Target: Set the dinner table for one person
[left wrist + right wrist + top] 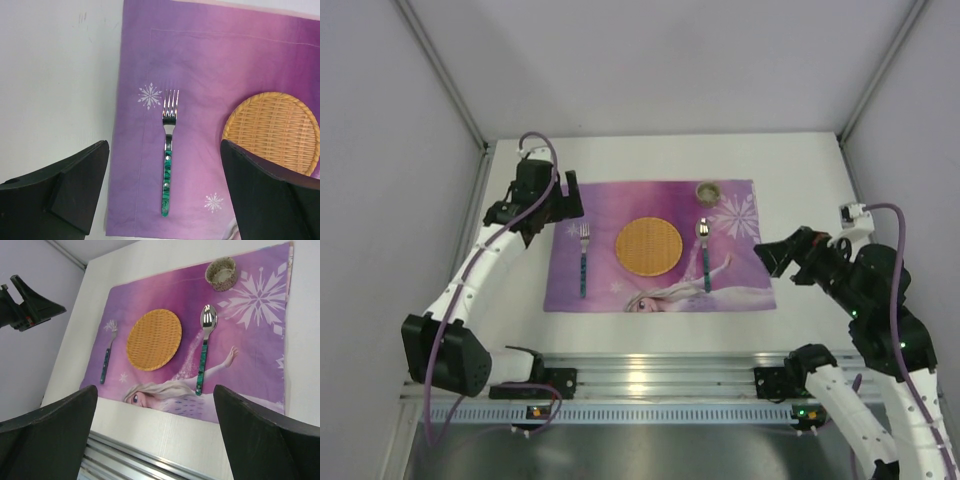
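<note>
The white dinner table (800,180) carries a purple snowflake placemat (605,210). On the mat lie a round wicker plate (648,246) in the middle, a green-handled fork (584,259) to its left, a green-handled spoon (704,252) to its right and a small woven cup (708,192) at the back right. My left gripper (570,196) is open and empty, above the mat's back left corner; the fork (168,155) lies between its fingers in the left wrist view. My right gripper (770,255) is open and empty, above the mat's right edge.
A ribbed aluminium rail (650,375) runs along the table's near edge, also seen in the right wrist view (150,462). Grey walls close in the table at the back and both sides. Bare white tabletop (55,80) lies left of the mat.
</note>
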You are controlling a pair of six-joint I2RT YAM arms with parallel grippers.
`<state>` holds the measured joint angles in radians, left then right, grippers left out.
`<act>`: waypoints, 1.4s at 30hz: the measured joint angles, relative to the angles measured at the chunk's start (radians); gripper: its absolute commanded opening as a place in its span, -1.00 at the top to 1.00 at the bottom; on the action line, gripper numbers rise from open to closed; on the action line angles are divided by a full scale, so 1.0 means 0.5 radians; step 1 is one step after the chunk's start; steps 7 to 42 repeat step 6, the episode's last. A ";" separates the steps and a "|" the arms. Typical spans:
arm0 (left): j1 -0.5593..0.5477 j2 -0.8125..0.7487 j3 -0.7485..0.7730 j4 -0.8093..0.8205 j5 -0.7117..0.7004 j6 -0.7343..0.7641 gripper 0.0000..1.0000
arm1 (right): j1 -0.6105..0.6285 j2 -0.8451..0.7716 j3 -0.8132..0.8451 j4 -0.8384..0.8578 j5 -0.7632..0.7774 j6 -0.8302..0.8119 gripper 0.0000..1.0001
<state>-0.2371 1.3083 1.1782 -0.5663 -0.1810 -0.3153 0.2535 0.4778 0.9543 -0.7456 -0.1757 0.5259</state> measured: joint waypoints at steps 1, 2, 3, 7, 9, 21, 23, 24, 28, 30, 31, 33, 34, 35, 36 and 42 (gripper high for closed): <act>0.000 -0.003 0.000 0.011 -0.005 0.001 -0.97 | 0.000 0.014 0.000 0.005 0.005 0.002 -0.99; 0.000 -0.004 0.000 0.014 -0.008 0.002 -0.97 | 0.000 0.029 0.000 0.010 0.009 0.002 -1.00; 0.000 -0.004 0.000 0.018 -0.014 0.008 -0.97 | 0.000 0.046 0.000 0.015 0.013 0.000 -0.99; 0.000 -0.004 0.000 0.020 -0.053 0.019 -0.97 | 0.000 0.097 0.001 0.043 0.024 -0.006 -1.00; 0.000 -0.004 0.000 0.020 -0.053 0.019 -0.97 | 0.000 0.097 0.001 0.043 0.024 -0.006 -1.00; 0.000 -0.004 0.000 0.020 -0.053 0.019 -0.97 | 0.000 0.097 0.001 0.043 0.024 -0.006 -1.00; 0.000 -0.004 0.000 0.020 -0.053 0.019 -0.97 | 0.000 0.097 0.001 0.043 0.024 -0.006 -1.00; 0.000 -0.004 0.000 0.020 -0.053 0.019 -0.97 | 0.000 0.097 0.001 0.043 0.024 -0.006 -1.00; 0.000 -0.004 0.000 0.020 -0.053 0.019 -0.97 | 0.000 0.097 0.001 0.043 0.024 -0.006 -1.00; 0.000 -0.004 0.000 0.020 -0.053 0.019 -0.97 | 0.000 0.097 0.001 0.043 0.024 -0.006 -1.00; 0.000 -0.004 0.000 0.020 -0.053 0.019 -0.97 | 0.000 0.097 0.001 0.043 0.024 -0.006 -1.00; 0.000 -0.004 0.000 0.020 -0.053 0.019 -0.97 | 0.000 0.097 0.001 0.043 0.024 -0.006 -1.00; 0.000 -0.004 0.000 0.020 -0.053 0.019 -0.97 | 0.000 0.097 0.001 0.043 0.024 -0.006 -1.00; 0.000 -0.004 0.000 0.020 -0.053 0.019 -0.97 | 0.000 0.097 0.001 0.043 0.024 -0.006 -1.00; 0.000 -0.004 0.000 0.020 -0.053 0.019 -0.97 | 0.000 0.097 0.001 0.043 0.024 -0.006 -1.00; 0.000 -0.004 0.000 0.020 -0.053 0.019 -0.97 | 0.000 0.097 0.001 0.043 0.024 -0.006 -1.00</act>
